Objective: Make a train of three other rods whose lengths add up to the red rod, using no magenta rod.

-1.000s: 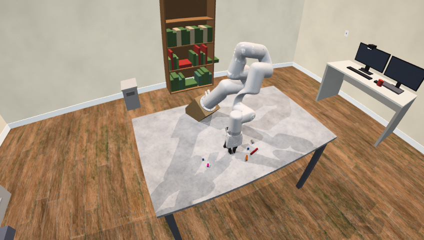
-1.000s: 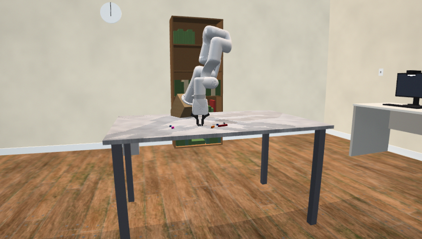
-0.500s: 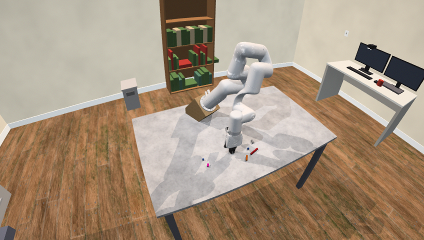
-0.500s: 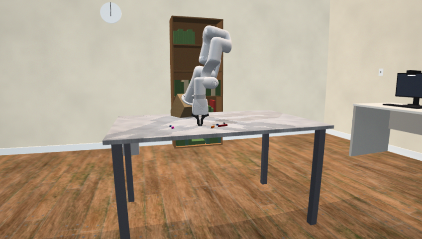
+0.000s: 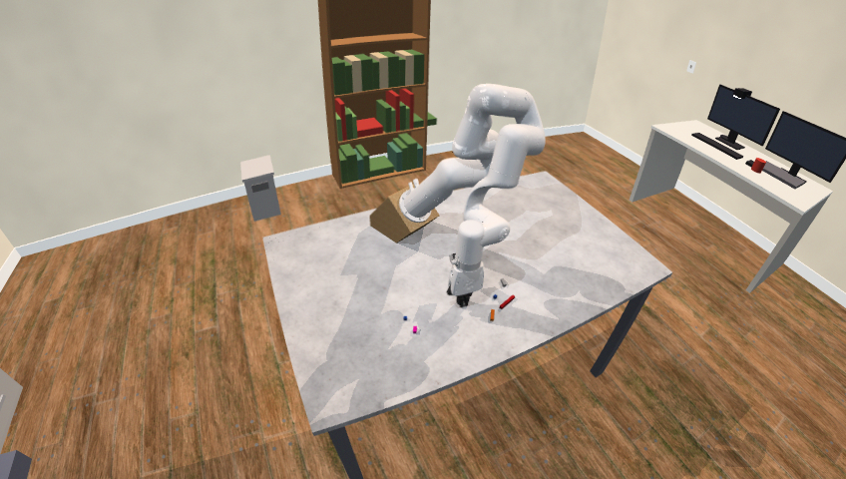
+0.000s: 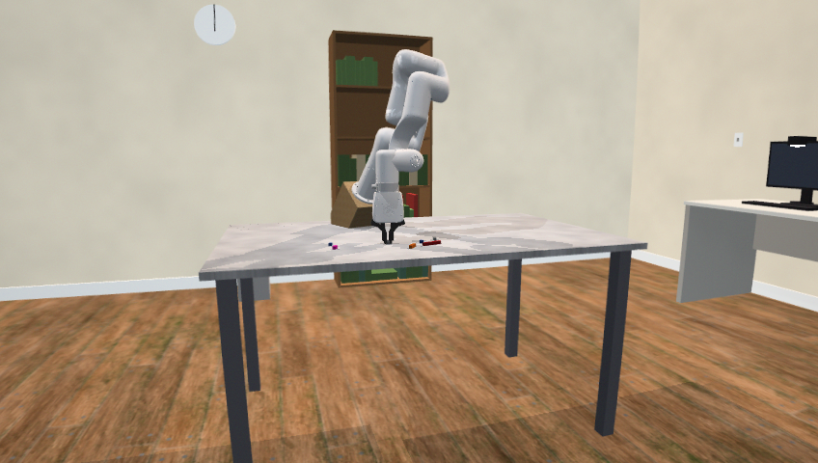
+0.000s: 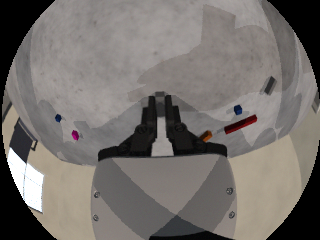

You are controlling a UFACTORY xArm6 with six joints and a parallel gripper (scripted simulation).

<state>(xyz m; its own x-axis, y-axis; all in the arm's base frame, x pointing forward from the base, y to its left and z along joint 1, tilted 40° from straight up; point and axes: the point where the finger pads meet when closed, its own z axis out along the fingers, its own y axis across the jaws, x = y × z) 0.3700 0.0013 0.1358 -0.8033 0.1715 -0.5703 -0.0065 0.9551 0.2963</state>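
Red rod (image 5: 506,301) lies flat on the table (image 5: 594,248), front right of centre. Just beside it are an orange rod (image 5: 491,314), a blue rod (image 5: 494,295) and a grey rod (image 5: 503,282), none of them end to end. A second blue (image 5: 405,317) and a magenta (image 5: 415,327) sit well apart to the left.

Your gripper (image 5: 463,301) is down at the table, fingers nearly closed on a thin held piece, probably a rod; its colour is hidden.

Judgement: no train begun, all three placements left.

No readable writing.

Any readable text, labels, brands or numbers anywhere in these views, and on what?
None readable.
Rods, e.g. red rod: colour only, no markings.
Book spines in the bookshelf: plain.
Wall clock: no numerals.
Monitors: dark screens.
Gripper: no visible brand.
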